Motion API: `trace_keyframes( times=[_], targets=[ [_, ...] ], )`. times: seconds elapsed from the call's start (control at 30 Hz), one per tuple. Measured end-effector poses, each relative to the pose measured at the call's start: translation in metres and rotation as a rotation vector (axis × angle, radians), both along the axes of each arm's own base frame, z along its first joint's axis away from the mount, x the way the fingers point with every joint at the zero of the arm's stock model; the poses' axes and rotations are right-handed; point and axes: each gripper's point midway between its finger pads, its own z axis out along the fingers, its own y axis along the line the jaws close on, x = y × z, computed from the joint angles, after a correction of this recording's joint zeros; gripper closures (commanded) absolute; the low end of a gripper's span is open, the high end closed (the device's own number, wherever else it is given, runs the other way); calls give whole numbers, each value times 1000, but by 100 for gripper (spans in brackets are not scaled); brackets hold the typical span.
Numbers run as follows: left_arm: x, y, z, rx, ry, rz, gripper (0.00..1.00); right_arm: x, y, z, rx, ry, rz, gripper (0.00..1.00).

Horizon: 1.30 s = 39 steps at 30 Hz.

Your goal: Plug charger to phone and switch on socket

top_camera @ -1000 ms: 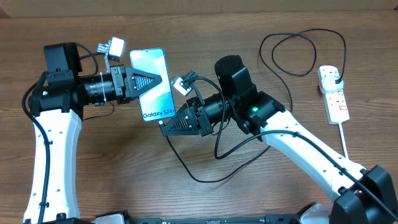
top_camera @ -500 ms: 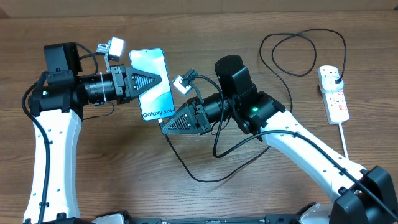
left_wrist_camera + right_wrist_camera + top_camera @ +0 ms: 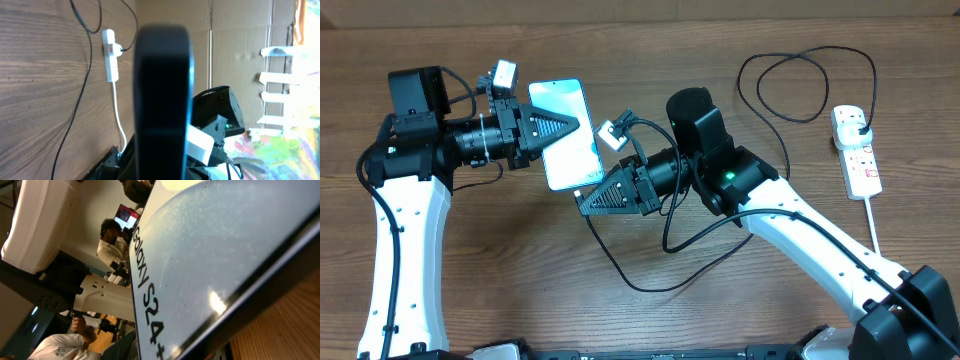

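Alignment matters: my left gripper (image 3: 578,125) clamps the phone (image 3: 563,140), and my right gripper (image 3: 585,205) pinches the charger (image 3: 608,252) at the phone's lower end; I should square them before pushing.

charger (image 3: 740,80) loop by socket (image 3: 857,150) (far end), front free

The left arm (image 3: 405,220) rises along the table's left side, its forearm turned right and the left gripper (image 3: 582,125) clamped across the phone (image 3: 575,165); the right arm (image 3: 820,245) stretches in from the lower right, the right gripper (image 3: 584,205) closed on the charger (image 3: 650,290), pointing left
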Motion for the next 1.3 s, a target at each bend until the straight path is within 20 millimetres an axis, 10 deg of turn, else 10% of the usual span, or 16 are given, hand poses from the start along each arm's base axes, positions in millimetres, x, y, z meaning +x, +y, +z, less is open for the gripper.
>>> trace_keyframes(
  times=[1.3],
  targets=[
    [14, 2, 13, 23, -171, -2, 96, 12, -8, 3, 2, 20, -31, 96]
  ],
)
